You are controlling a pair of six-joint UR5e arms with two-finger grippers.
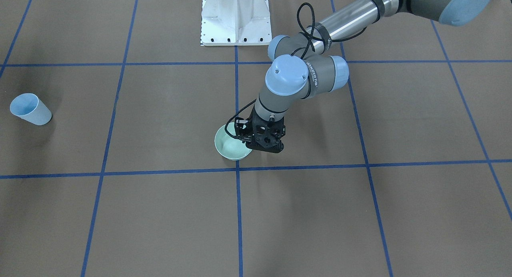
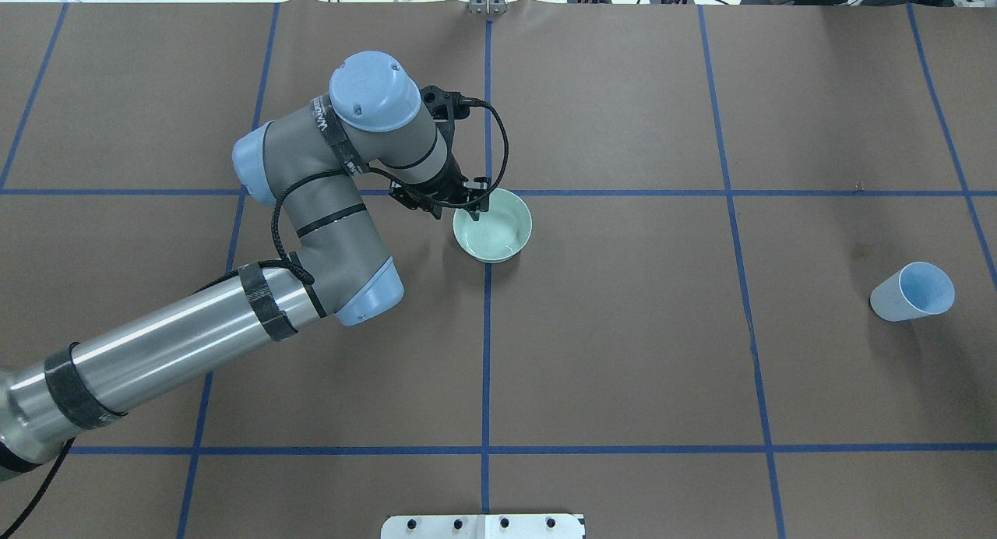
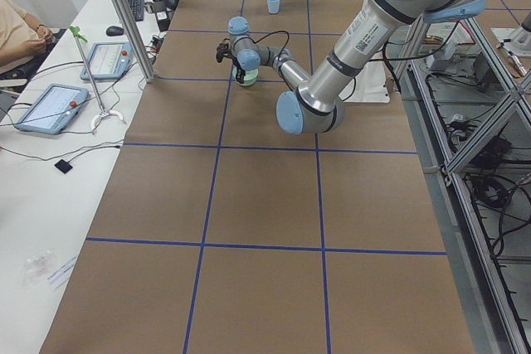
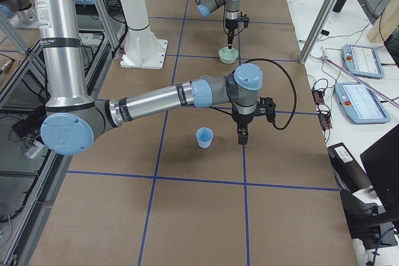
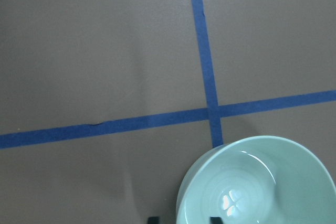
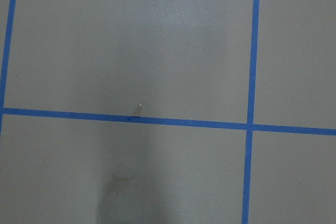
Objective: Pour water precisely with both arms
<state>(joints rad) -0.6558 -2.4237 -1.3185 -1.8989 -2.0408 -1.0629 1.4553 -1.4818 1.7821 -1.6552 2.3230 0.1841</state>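
A pale green bowl (image 2: 492, 226) stands at the table's middle, where blue tape lines cross. The water (image 5: 231, 203) shows in it as a white glint and faint ripples. My left gripper (image 2: 473, 208) points down at the bowl's rim. In the left wrist view the left gripper (image 5: 183, 220) has one fingertip (image 5: 153, 219) outside the rim and the other inside, with gaps, so it is open. A light blue cup (image 2: 911, 291) stands upright far to the right. My right gripper (image 4: 242, 134) shows only in the exterior right view, beside the cup (image 4: 204, 137); I cannot tell if it is open or shut.
The white pedestal (image 1: 235, 17) stands at the robot's edge of the table. The brown table (image 2: 623, 352) carries a grid of blue tape. A side bench with tablets (image 3: 50, 107) and a seated person (image 3: 21, 31) lies beyond the far edge.
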